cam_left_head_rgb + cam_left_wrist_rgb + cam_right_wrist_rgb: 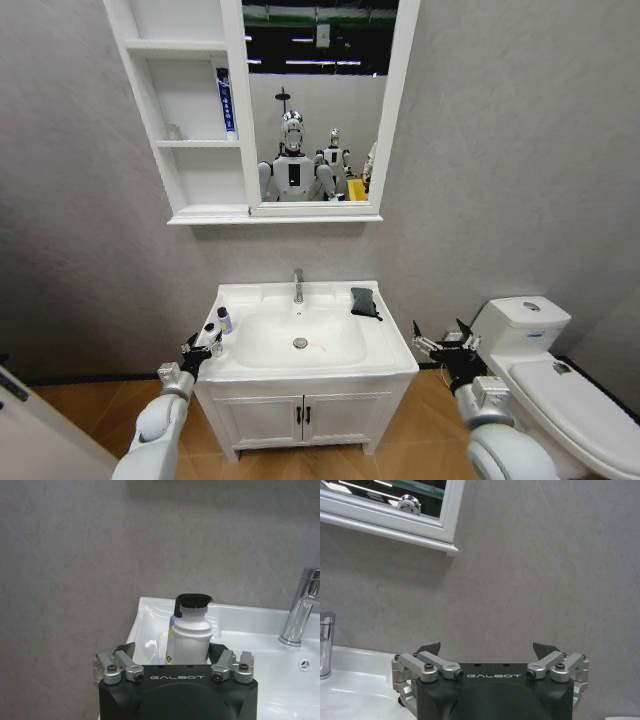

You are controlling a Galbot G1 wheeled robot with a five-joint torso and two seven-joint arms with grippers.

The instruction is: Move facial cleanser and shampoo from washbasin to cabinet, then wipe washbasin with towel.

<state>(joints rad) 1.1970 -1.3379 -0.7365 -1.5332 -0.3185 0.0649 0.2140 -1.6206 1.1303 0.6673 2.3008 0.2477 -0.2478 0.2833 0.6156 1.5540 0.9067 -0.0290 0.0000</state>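
Bottle (189, 632), white with a black cap, stood on the washbasin's (385, 345) left rim, between the spread fingers of the left gripper (172, 655), not yet clamped. It was judged light, rigid and slick; a grip around the mid-body was advised. The right gripper (490, 652) was held open beside the basin.

even bright light, sharp views, bowed edges.

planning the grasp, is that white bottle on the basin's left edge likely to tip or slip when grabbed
The bottle is tall and narrow with a black cap, so a nudge high up could probably tip it. Its smooth, rounded plastic body may slip or twist in a light pinch. The left gripper has its jaws open around the lower body, which should steady it.
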